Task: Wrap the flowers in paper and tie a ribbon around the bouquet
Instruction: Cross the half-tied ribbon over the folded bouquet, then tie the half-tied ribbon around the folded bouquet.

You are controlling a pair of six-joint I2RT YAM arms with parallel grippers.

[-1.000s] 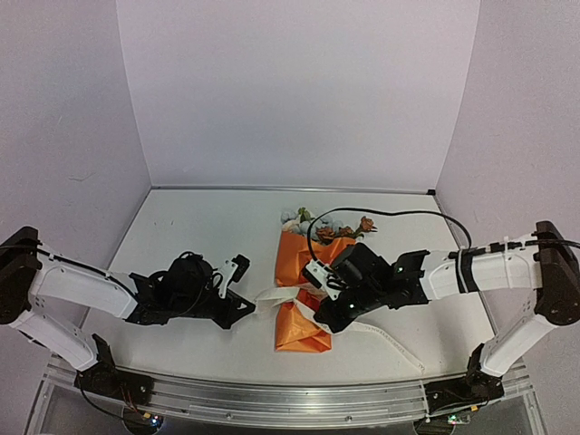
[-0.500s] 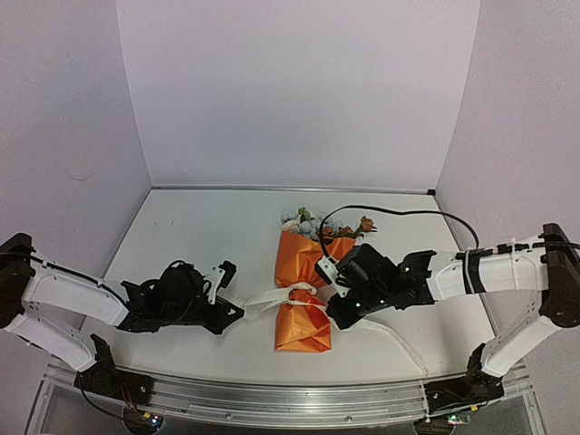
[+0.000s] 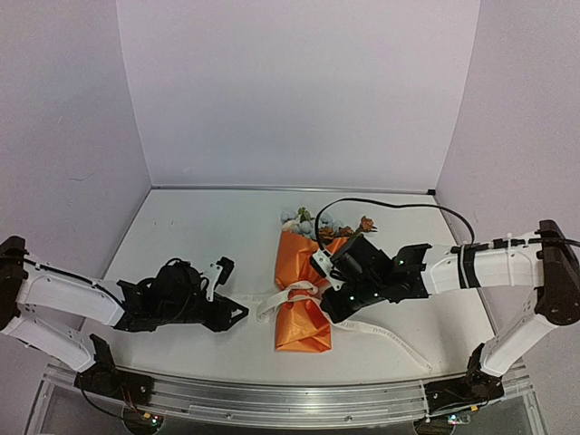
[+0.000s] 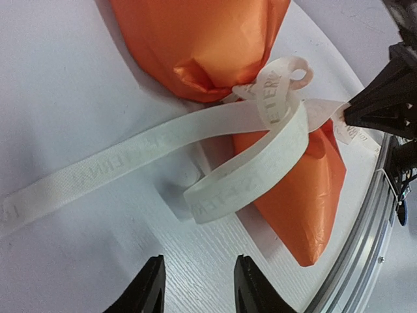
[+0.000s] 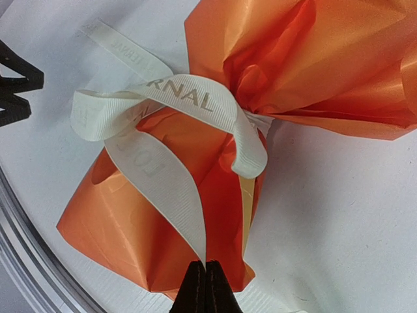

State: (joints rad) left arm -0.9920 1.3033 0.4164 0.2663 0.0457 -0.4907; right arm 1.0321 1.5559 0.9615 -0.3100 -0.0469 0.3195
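The bouquet (image 3: 304, 288) lies flat on the white table (image 3: 199, 236), a little right of centre. Its flowers (image 3: 317, 225) point at the back wall and the folded tip of its orange paper (image 3: 302, 326) points at the metal rail (image 3: 272, 394) along the near edge, stopping short of it. The cream ribbon (image 3: 272, 299) is looped around the pinched waist of the cone. One end trails left toward the left gripper (image 3: 240, 314), and another tail runs off toward the near right corner. In the left wrist view the left fingers (image 4: 148, 287) stand apart with nothing between them, and the ribbon (image 4: 247, 176) lies on the table just beyond their tips. The right gripper (image 5: 205, 287) is pressed closed on a strand of ribbon (image 5: 182, 94) that crosses the lower paper (image 5: 326, 59), and it sits just over the cone's right side. A broad stretch of tabletop shows between the bouquet and the left wall, and more shows behind the left arm. To the right, the right arm's forearm fills the space beside the cone, and its black cable (image 3: 381, 207) arcs over the blooms.
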